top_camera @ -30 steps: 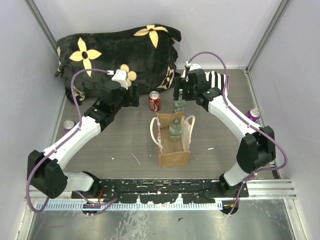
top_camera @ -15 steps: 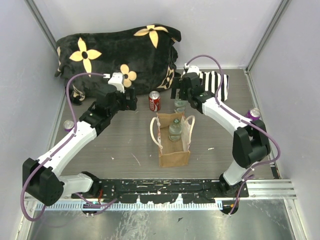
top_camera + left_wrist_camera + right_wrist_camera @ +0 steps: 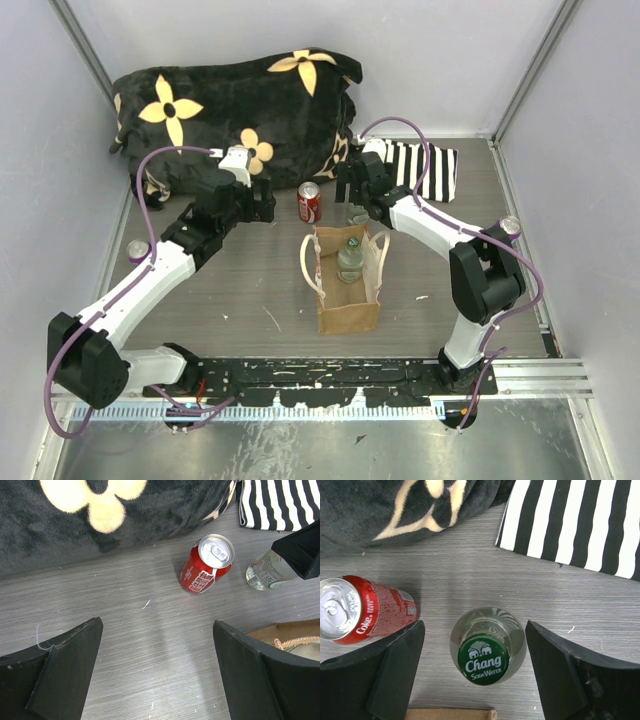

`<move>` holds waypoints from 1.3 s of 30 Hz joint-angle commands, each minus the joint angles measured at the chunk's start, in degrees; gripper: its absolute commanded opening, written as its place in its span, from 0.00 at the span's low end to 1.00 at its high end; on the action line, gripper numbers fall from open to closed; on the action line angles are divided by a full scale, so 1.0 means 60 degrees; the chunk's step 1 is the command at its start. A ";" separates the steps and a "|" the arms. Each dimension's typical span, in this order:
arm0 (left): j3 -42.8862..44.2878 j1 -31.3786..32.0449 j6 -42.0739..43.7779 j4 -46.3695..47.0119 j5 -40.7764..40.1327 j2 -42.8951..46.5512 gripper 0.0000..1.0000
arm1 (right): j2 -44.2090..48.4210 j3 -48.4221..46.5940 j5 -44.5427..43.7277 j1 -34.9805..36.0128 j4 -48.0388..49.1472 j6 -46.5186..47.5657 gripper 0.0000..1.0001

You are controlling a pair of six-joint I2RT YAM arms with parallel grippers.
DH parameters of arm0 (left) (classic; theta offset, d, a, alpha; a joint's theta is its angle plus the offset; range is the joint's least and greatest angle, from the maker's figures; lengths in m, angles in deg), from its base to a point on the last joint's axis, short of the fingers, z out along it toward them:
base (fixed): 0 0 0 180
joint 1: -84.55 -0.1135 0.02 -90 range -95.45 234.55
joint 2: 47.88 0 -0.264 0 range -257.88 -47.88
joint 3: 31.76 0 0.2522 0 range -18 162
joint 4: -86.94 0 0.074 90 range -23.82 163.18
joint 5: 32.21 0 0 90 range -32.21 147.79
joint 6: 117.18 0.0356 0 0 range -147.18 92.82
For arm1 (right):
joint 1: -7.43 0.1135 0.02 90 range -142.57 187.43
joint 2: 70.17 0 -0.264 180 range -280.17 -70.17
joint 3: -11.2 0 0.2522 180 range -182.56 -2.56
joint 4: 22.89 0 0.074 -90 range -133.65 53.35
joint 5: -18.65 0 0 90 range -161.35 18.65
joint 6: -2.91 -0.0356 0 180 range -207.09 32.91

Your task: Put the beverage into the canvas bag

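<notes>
Top view: a small, boxy, tan-brown canvas bag with pale cream loop handles is standing open mid-tabletop, and a clear bottle is sitting upright inside it. Just past the bag's far edge a soda water bottle is standing, with a red can to its left. The right hand is hovering over that bottle.

Left wrist view: the left hand is hanging released, fingers wide, grasping nothing. The can's white lettering is showing too small to read.

Right wrist view: the can is showing "Coke". The bottle's green cap is showing "Chang Soda Water". The right hand's fingers are standing wide apart beside the bottle, released.
</notes>
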 commanded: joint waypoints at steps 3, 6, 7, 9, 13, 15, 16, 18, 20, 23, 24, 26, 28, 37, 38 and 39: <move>0.0024 -0.0048 -0.0012 0.0351 0.0157 -0.0165 0.98 | -0.0062 -0.0340 -0.0515 0.0053 0.0394 0.0002 0.78; 0.0038 -0.0042 -0.0033 0.0368 0.0168 -0.0171 0.99 | -0.0026 -0.0247 -0.0580 0.0053 0.0440 -0.0034 0.68; 0.0038 -0.0045 -0.0034 0.0379 0.0184 -0.0167 0.99 | -0.0008 -0.0203 -0.0565 0.0053 0.0495 -0.0042 0.66; 0.0035 -0.0042 -0.0038 0.0381 0.0193 -0.0171 0.99 | 0.0007 -0.0160 -0.0561 0.0060 0.0511 -0.0081 0.61; 0.0009 -0.0046 -0.0058 0.0381 0.0201 -0.0171 0.99 | 0.0023 -0.0143 -0.0559 0.0053 0.0525 -0.0078 0.45; -0.0019 -0.0049 -0.0069 0.0388 0.0213 -0.0171 0.99 | 0.0023 -0.0137 -0.0553 0.0053 0.0531 -0.0066 0.42; -0.0033 -0.0050 -0.0067 0.0395 0.0212 -0.0171 0.98 | 0.0017 -0.0138 -0.0555 0.0053 0.0538 -0.0052 0.40; -0.0049 -0.0049 -0.0063 0.0396 0.0223 -0.0164 0.99 | 0.0005 -0.0129 -0.0557 0.0053 0.0525 -0.0009 0.22; -0.0070 -0.0041 -0.0062 0.0407 0.0216 -0.0167 0.98 | 0.0001 -0.0140 -0.0601 0.0053 0.0507 0.0015 0.02; -0.0078 -0.0046 -0.0063 0.0410 0.0223 -0.0171 0.99 | 0.0002 -0.0178 -0.0601 0.0053 0.0482 0.0070 0.01; -0.0075 -0.0049 -0.0057 0.0429 0.0226 -0.0171 0.99 | 0.0001 -0.0194 -0.0612 0.0055 0.0471 0.0084 0.01; -0.0079 -0.0043 -0.0059 0.0438 0.0234 -0.0466 0.99 | 0.0001 -0.0233 -0.0612 0.0053 0.0453 0.0109 0.02; -0.0058 -0.0035 -0.0082 0.0440 0.0240 -0.0512 0.98 | -0.0024 -0.0314 -0.0564 0.0059 0.0421 0.0132 0.25; -0.0018 -0.0041 -0.0072 0.0440 0.0281 -0.0537 0.99 | -0.0131 -0.0430 -0.0594 0.0051 0.0286 0.0056 0.74; -0.0013 -0.0041 -0.0082 0.0440 0.0288 -0.0544 0.99 | -0.0142 -0.0440 -0.0589 0.0053 0.0291 0.0053 0.75; -0.0030 -0.0038 -0.0085 0.0440 0.0289 -0.0538 0.99 | -0.0145 -0.0460 -0.0603 0.0053 0.0284 0.0053 0.75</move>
